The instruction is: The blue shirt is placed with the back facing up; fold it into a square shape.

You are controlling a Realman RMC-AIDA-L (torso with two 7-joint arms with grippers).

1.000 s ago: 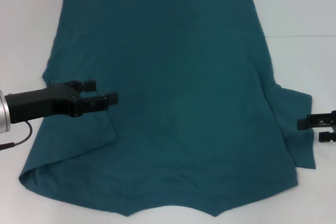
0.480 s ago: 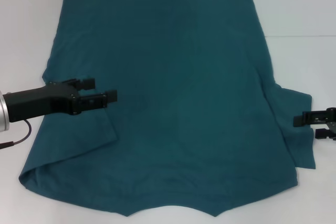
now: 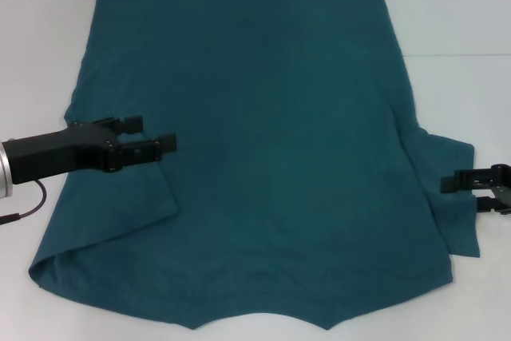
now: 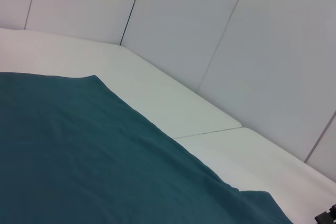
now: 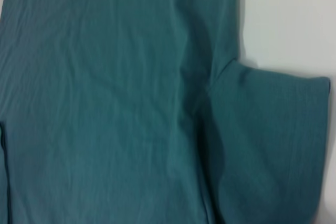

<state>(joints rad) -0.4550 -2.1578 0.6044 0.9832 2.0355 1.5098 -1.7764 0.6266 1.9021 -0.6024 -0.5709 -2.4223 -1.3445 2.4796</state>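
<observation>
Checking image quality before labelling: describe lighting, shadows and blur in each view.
Head view: even light, no glare, soft shadows under the left claw and folded sleeve of the blue shirt. Left wrist view: sharp, evenly lit, the white table bright. Right wrist view: fabric soft, slightly blurred.

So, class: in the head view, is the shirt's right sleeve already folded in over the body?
No. The blue shirt still has its right sleeve spread outward on the table.

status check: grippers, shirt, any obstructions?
Left gripper open over folded-in left sleeve. Right gripper open at right sleeve edge. Blue shirt flat, back up, right sleeve unfolded. Nothing in the way.
</observation>
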